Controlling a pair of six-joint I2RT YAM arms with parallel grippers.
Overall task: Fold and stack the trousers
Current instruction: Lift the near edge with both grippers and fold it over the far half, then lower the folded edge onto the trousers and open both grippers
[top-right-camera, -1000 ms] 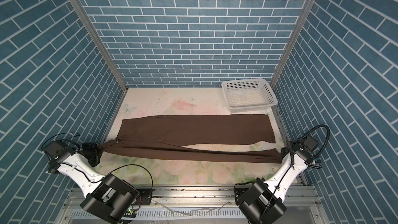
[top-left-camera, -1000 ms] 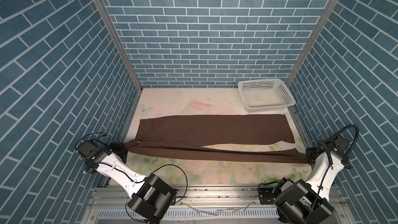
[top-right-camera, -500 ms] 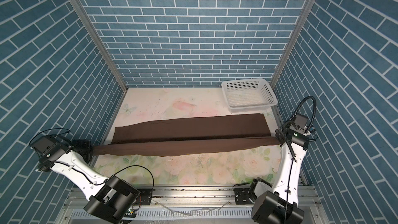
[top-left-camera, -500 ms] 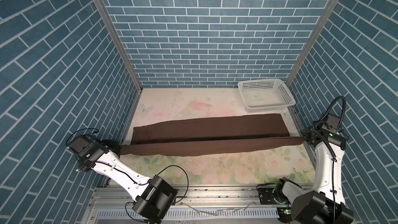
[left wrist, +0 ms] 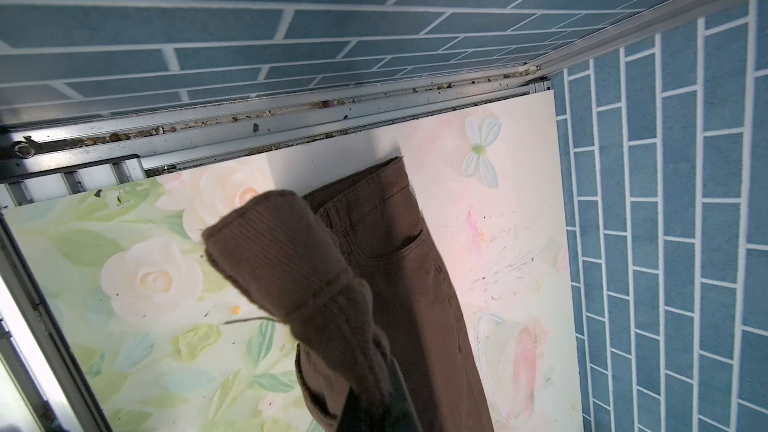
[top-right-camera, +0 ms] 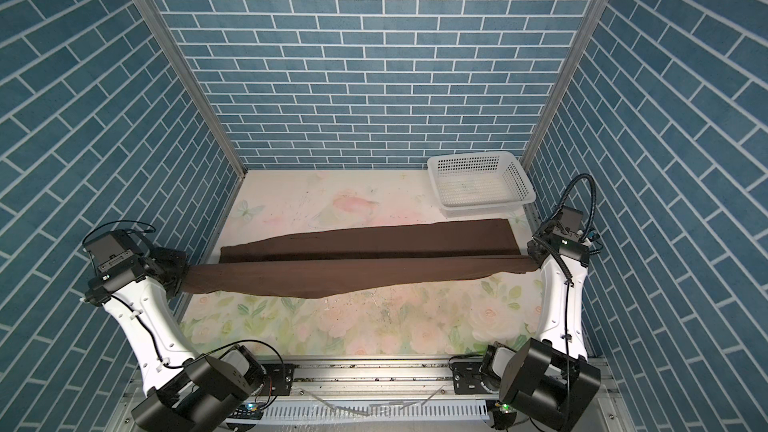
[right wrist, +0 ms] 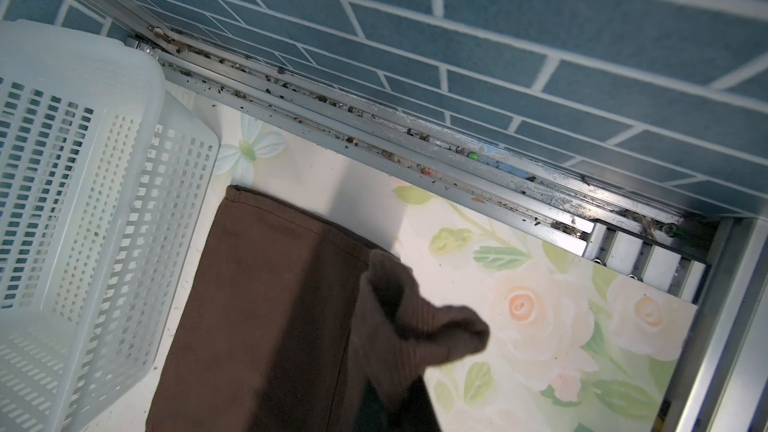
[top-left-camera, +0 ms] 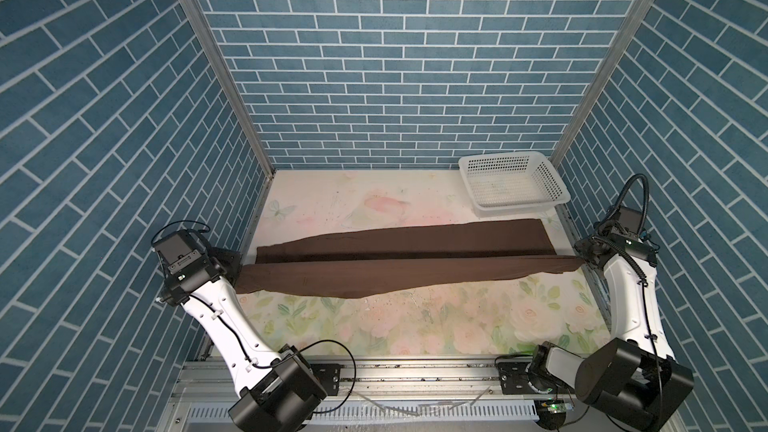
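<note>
- Well, the trousers [top-left-camera: 407, 259] stretch across the worktop [top-left-camera: 415, 326] almost from one side wall to the other. The far leg lies flat, and the near leg is held up taut along its front edge, with the lower edge sagging in the middle.
- The left pincer [top-left-camera: 237, 270] is clamped tight on the waistband end and the right pincer [top-left-camera: 582, 257] on the hem end. Each holds only a small bunch of cloth.
- My worry is this: with so little cloth in each grip and the leg pulled taut, one end may slip free, and the leg would drop in a crumple.
- If the two arms do not travel together, I'd expect the lifted leg to land skewed over the flat one, with the edges not matching.
- The flat leg's hem lies just beside the basket [top-left-camera: 555, 184], so a swing too far back could catch its wall.
- Count: one pair of trousers with two legs, one white basket, two arms and two pincers.
</note>
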